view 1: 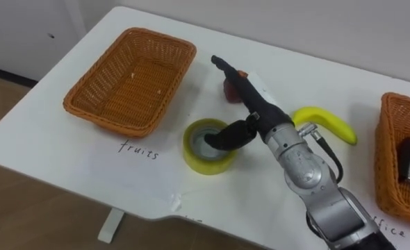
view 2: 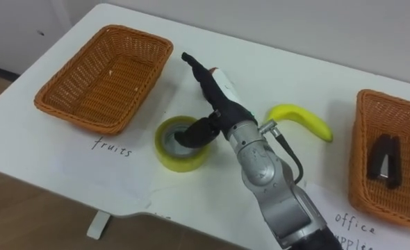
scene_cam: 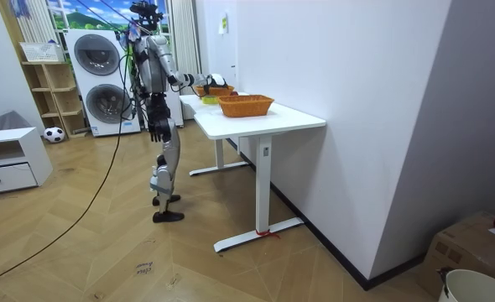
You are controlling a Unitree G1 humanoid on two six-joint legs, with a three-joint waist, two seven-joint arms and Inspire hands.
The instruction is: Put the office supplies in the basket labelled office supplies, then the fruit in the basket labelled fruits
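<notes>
Your right hand (view 1: 250,117): fingers (view 1: 234,78) straight, holding nothing | red fruit (view 1: 227,92) on surface (view 1: 66,139), just beneath your fingertips, between fruit basket (view 1: 132,76) and banana (view 1: 330,125) | tape roll (view 1: 208,147) under thumb

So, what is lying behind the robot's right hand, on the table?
A small red thing, likely a fruit, shows beside the straight fingers of the right hand. The hand covers most of it, so its kind cannot be told.
</notes>
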